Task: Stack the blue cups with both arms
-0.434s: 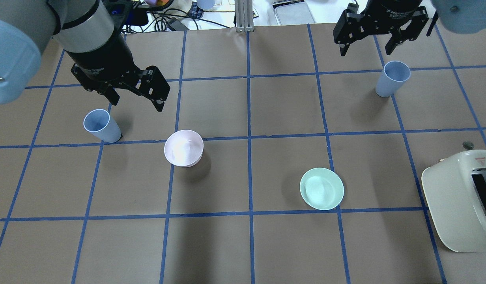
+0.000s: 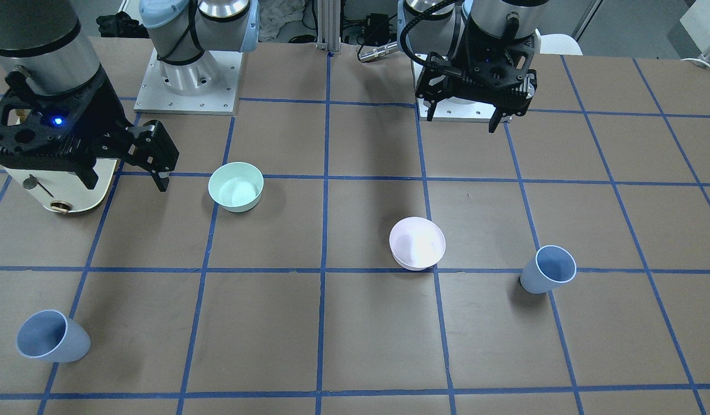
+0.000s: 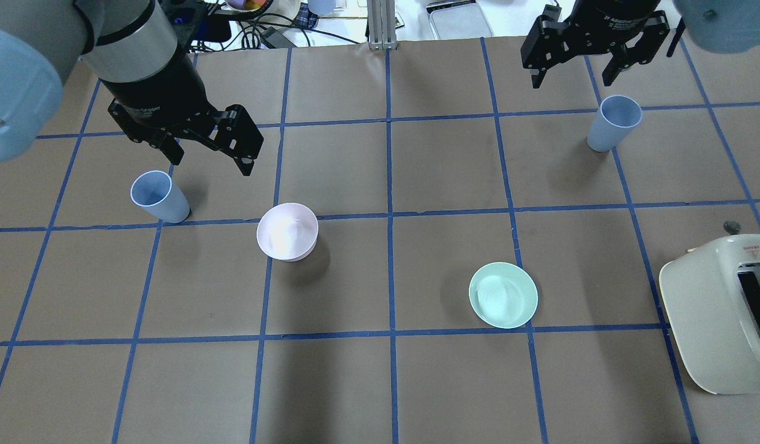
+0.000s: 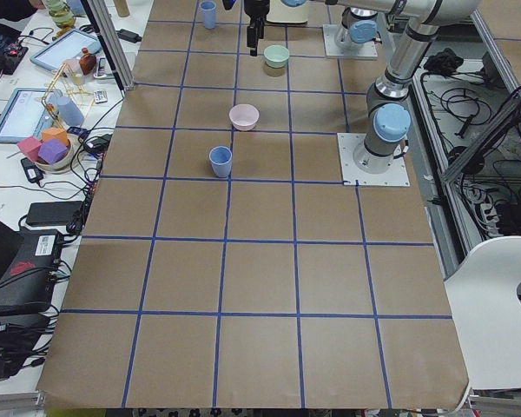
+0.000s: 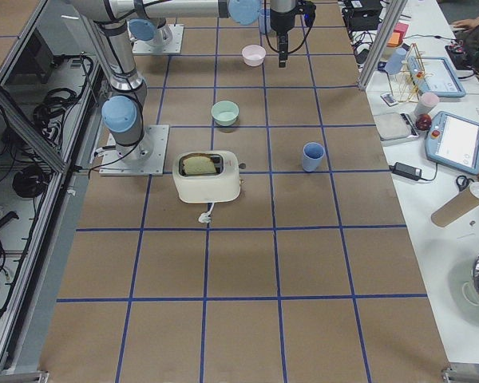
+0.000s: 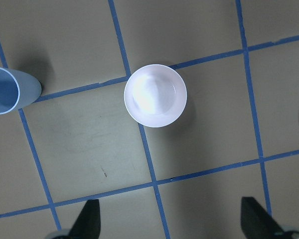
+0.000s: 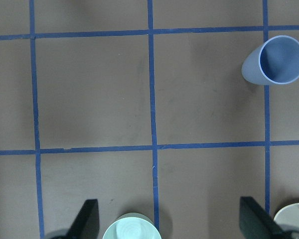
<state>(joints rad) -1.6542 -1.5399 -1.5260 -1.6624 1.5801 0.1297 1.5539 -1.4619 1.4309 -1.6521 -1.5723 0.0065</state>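
One blue cup [image 3: 159, 197] is recorded upright left of the middle of the surface [image 3: 448, 166]; a second blue cup [image 3: 611, 123] upright on the right, close to the far edge. The jaws of the left arm [image 3: 145, 68] and right arm [image 3: 611, 12] are spread apart, empty.

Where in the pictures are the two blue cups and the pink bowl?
left cup [image 3: 154, 192]: overhead view, inside its open mouth.
right cup [image 3: 618, 116]: overhead view, inside its open mouth.
pink bowl [image 3: 287, 231]: overhead view, the inner bottom.
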